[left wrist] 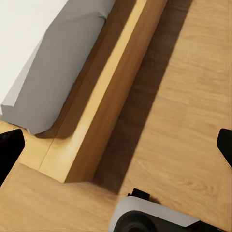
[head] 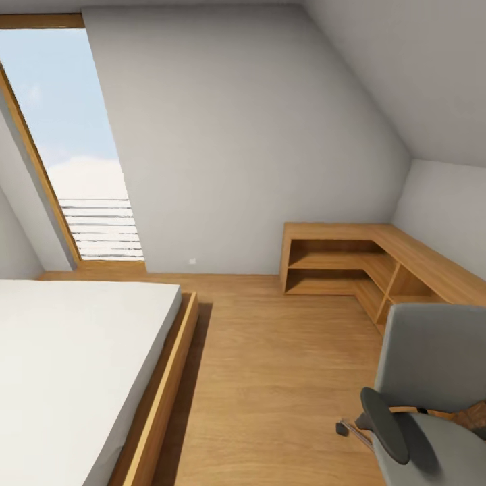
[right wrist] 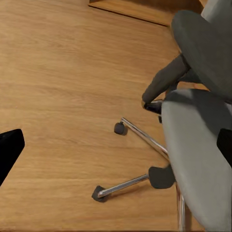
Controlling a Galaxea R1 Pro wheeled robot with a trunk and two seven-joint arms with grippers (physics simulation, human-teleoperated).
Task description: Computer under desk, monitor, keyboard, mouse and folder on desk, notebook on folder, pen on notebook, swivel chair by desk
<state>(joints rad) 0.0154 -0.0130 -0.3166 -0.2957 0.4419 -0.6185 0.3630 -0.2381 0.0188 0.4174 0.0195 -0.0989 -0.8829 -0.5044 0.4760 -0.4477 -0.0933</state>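
You have the swivel chair [head: 432,391] nearest at the right on the wood floor [head: 283,378], its seat bare, the bed [head: 74,364] at the left, the corner shelf unit [head: 364,263] and skylight [head: 74,155] beyond; both claws' fingers [left wrist: 9,150] [right wrist: 9,150] stand spread apart, holding nothing.

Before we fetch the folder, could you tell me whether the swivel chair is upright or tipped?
Upright: the swivel chair has its casters on the floor.
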